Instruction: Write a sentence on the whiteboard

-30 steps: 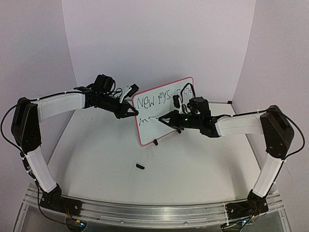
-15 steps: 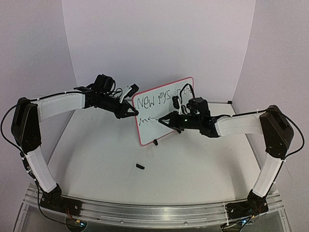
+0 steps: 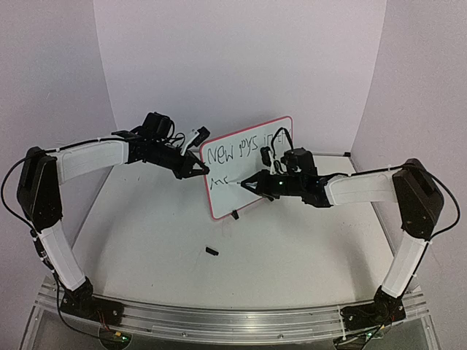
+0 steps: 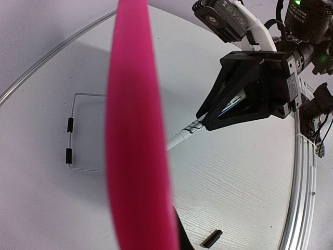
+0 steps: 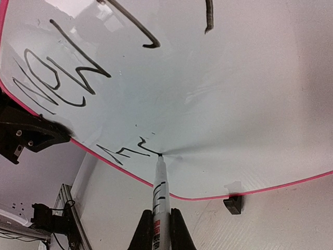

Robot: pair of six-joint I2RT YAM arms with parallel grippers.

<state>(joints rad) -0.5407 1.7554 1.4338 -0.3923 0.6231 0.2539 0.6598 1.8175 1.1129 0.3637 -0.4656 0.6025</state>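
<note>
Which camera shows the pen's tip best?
The right wrist view: the pen is close up, its tip touching the whiteboard. From the top it is tiny; the left wrist view hides its tip behind the board's pink edge.

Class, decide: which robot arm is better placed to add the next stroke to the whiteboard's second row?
Right. The right gripper holds the marker, tip touching the whiteboard at the second row's end; the left gripper clamps the board's edge.

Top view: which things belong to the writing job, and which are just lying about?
Job: whiteboard, held at its edge by the left gripper; sentence on it; marker in the right gripper, tip on the board.
Lying about: small black piece on the table, possibly a cap.
</note>
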